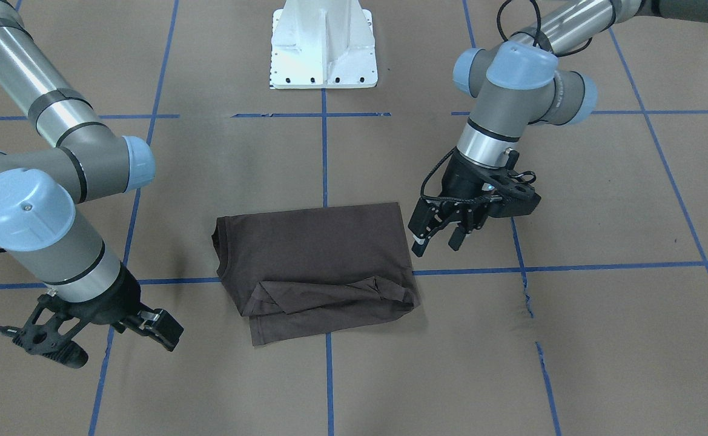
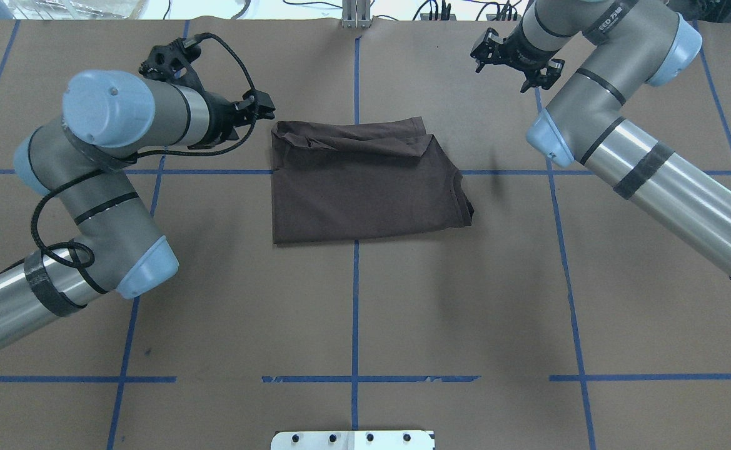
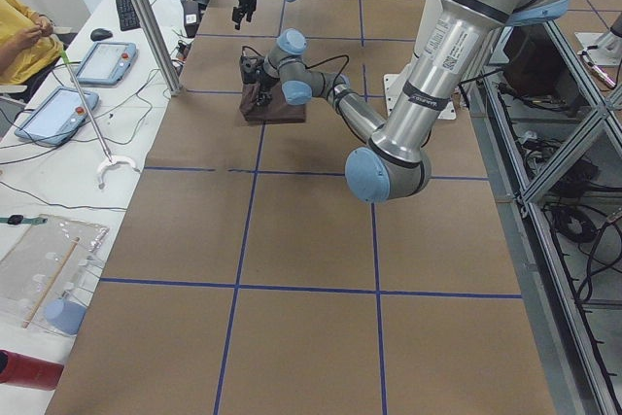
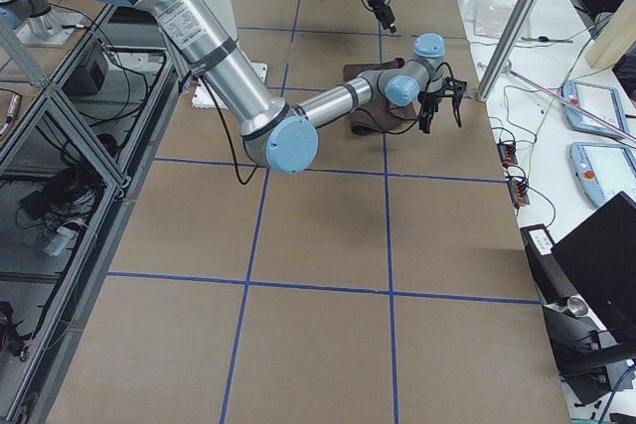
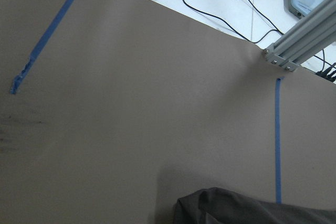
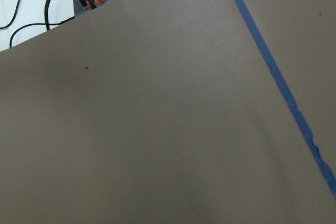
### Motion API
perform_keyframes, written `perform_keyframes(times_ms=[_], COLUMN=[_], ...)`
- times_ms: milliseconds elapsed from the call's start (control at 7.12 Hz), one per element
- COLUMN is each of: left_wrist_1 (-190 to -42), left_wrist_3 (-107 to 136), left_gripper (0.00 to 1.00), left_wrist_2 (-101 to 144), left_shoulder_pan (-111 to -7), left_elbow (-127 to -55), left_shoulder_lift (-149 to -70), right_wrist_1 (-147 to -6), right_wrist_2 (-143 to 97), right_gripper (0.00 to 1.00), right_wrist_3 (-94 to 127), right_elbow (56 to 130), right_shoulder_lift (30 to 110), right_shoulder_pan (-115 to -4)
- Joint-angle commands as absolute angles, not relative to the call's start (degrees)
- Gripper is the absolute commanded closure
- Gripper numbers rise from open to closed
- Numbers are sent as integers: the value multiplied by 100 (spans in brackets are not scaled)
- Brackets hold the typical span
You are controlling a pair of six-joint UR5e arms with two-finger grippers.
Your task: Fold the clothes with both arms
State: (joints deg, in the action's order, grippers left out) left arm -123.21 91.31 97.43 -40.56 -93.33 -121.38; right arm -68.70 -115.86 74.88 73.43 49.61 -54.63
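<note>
The brown T-shirt point(image 1: 317, 254) is lying folded in the middle of the brown table point(image 1: 602, 339). It is making a fat block shape, and one loose flap is bunching up along the edge far from the robot. The shirt is sitting right on top of a spot where two blue tape lines point(image 1: 572, 267) are crossing. The left gripper point(image 1: 438, 242) is hanging just beside one end of the shirt and is not touching it. Its two black fingers point(image 1: 420, 237) are standing apart with nothing between them, so it is not holding anything. The left wrist camera is showing only a dark corner of the shirt at the bottom and bare table above it. The right gripper point(image 1: 163, 330) is moving near the other end of the shirt, with a gap of bare table in between. It is not touching the shirt, and its fingers are apart. The right wrist camera is looking at plain table and one blue line. The white base point(image 1: 323, 45) is standing at the robot's side of the table. A person in a yellow sleeve point(image 3: 19, 41) is sitting at a white side desk.
</note>
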Motion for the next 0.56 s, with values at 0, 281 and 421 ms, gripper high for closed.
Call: perform_keyframes(times_ms=[0, 281, 421], left_wrist_1=[-12166, -12085, -12146], left_wrist_3=[8978, 7315, 6921], left_gripper=[100, 100, 100], left_wrist_2=[9721, 9764, 9747], left_shoulder_pan=[-3362, -3331, -3331], left_elbow=[-9168, -8503, -8160], left_shoulder_lift=[-12522, -12752, -12883], right_wrist_1=[-6864, -6829, -6838], right_wrist_2=[-11540, -11540, -11531], right_gripper=[0, 0, 0], right_wrist_3=[7593, 7874, 7945], right_elbow=[7698, 7787, 7848], right_shoulder_lift=[5054, 5054, 5071], right_shoulder_pan=[-5169, -5028, -5010])
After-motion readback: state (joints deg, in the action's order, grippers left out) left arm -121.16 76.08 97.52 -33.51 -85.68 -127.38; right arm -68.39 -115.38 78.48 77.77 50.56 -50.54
